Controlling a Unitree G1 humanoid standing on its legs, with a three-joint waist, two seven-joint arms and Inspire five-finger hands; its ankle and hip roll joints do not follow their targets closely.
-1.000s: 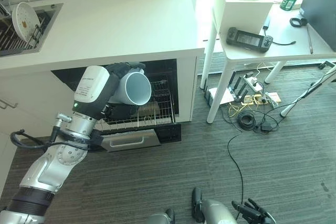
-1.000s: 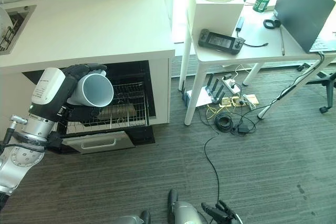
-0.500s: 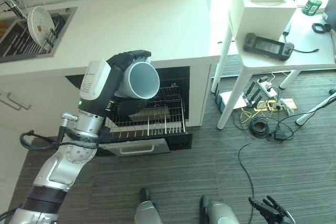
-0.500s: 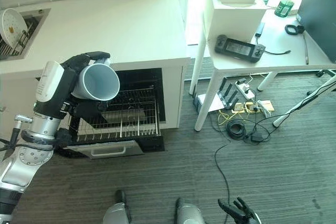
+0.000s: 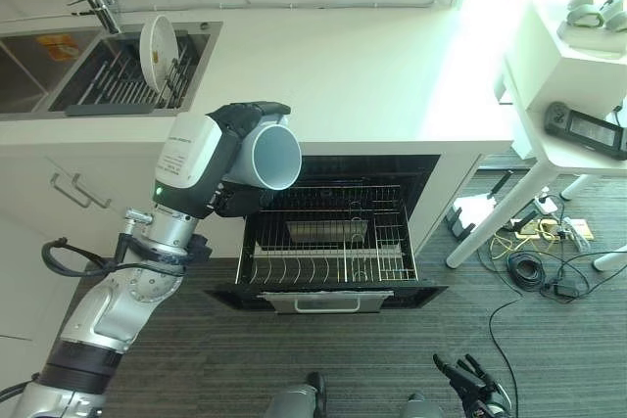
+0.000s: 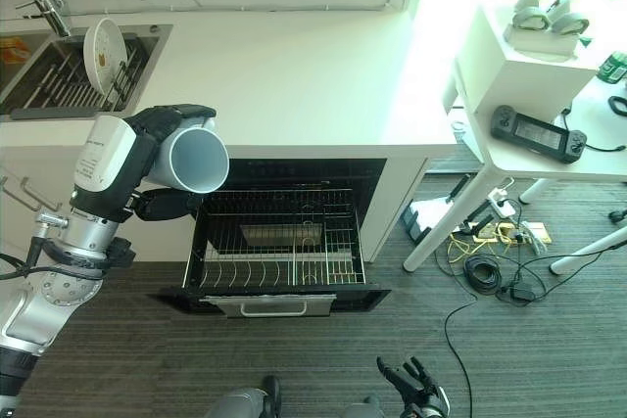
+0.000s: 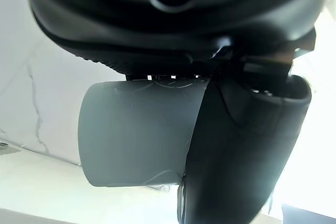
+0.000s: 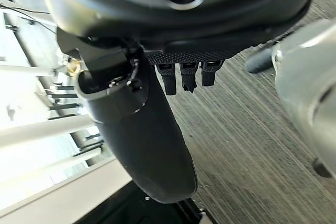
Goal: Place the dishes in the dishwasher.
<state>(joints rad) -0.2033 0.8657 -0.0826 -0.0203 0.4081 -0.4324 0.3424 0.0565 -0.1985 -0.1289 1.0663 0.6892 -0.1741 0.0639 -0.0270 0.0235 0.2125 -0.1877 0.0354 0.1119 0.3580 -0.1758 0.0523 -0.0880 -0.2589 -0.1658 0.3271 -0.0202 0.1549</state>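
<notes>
Cup (image 5: 268, 156): pale grey, on its side, mouth facing right, centre-left of frame, above the open dishwasher's left edge.
Left hand (image 5: 240, 122): fingers wrapped around the cup.
Right hand (image 6: 416, 386): bottom edge, fingers loosely spread, empty.
Dishwasher rack (image 5: 333, 250): pulled out, centre.
Sink (image 5: 118, 80): upper left, one white plate (image 5: 155, 45) upright in it.

My left hand (image 5: 245, 122) is curled round a pale grey cup (image 5: 266, 156), tipped on its side, mouth facing away from my wrist. Below and just past the hand, the dishwasher (image 5: 338, 232) stands open, its wire rack (image 5: 328, 252) pulled out. A white plate (image 5: 157, 46) stands on edge in the sink rack (image 5: 122, 80) above my hand. My right hand (image 5: 470, 387) shows low down, fingers seemingly spread.
</notes>
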